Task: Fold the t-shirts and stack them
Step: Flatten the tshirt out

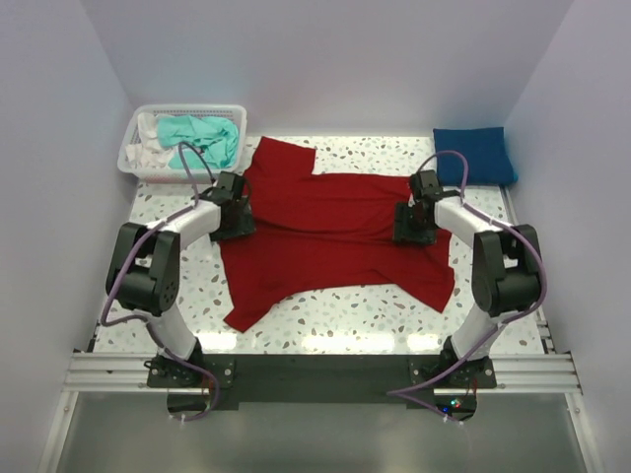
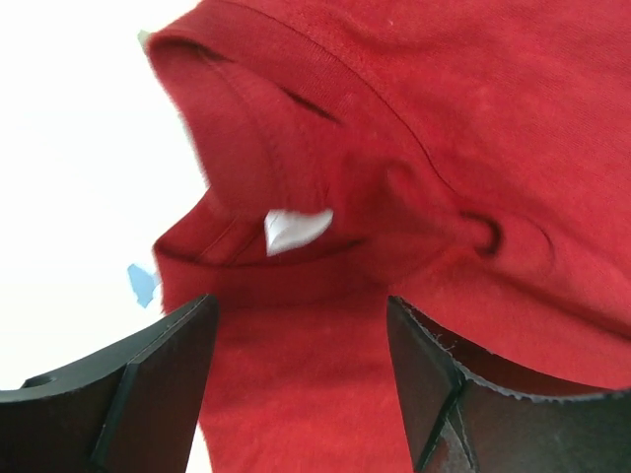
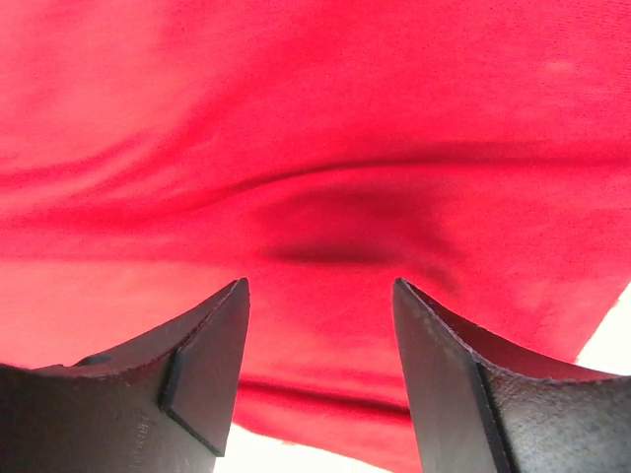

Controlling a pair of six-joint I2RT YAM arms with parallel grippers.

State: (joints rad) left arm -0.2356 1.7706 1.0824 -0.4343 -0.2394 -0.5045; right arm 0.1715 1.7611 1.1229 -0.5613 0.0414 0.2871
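A deep red t-shirt (image 1: 330, 232) lies spread across the middle of the table. My left gripper (image 1: 235, 219) is open over its left edge, at the collar (image 2: 246, 148), where a white label (image 2: 294, 229) shows. My right gripper (image 1: 412, 225) is open over the shirt's right edge, with the red cloth (image 3: 315, 177) and its hem between the fingers. A royal blue t-shirt (image 1: 474, 156) lies folded at the back right. A teal t-shirt (image 1: 205, 141) lies crumpled in the basket.
A white mesh basket (image 1: 133, 158) stands at the back left, holding the teal shirt and some white cloth. White walls enclose the table on three sides. The speckled tabletop (image 1: 365, 315) shows in front of the red shirt.
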